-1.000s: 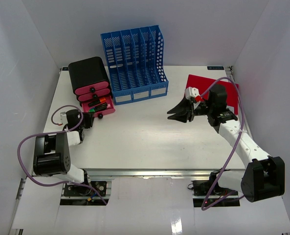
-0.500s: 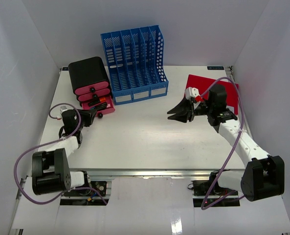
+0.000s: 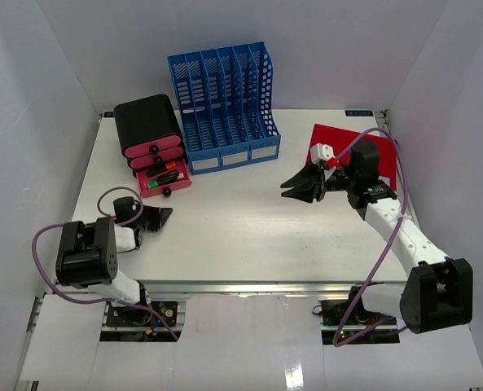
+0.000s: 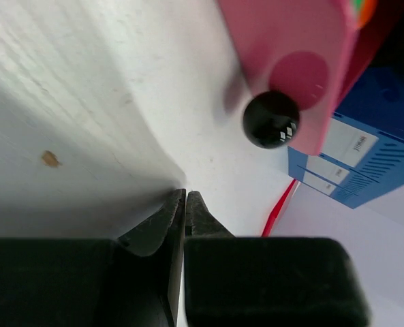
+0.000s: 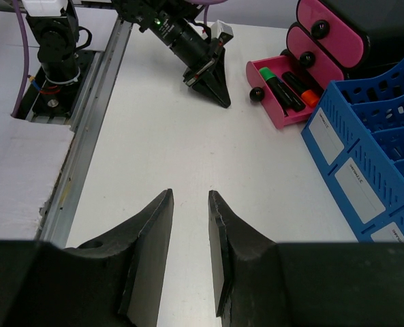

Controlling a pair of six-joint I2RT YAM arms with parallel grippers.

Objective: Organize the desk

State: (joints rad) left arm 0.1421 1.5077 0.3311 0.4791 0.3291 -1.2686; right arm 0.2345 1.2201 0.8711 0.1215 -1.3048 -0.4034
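Observation:
The white desk (image 3: pixel 249 236) has a silver rail (image 5: pixel 92 129) along its front edge. My left gripper (image 3: pixel 164 215) is shut and empty, low over the desk just in front of the open pink bottom drawer (image 3: pixel 164 182) of a black drawer unit (image 3: pixel 147 122). The left wrist view shows its shut tips (image 4: pixel 186 195) below the drawer's black knob (image 4: pixel 271 119). The drawer holds markers (image 5: pixel 283 85). My right gripper (image 3: pixel 288 190) is open and empty over the desk right of centre, pointing left; its fingers (image 5: pixel 150 225) frame bare desk.
A blue file organizer (image 3: pixel 225 106) stands at the back centre, next to the drawer unit. A red folder (image 3: pixel 351 155) lies flat at the back right, partly under my right arm. White walls enclose the desk on three sides.

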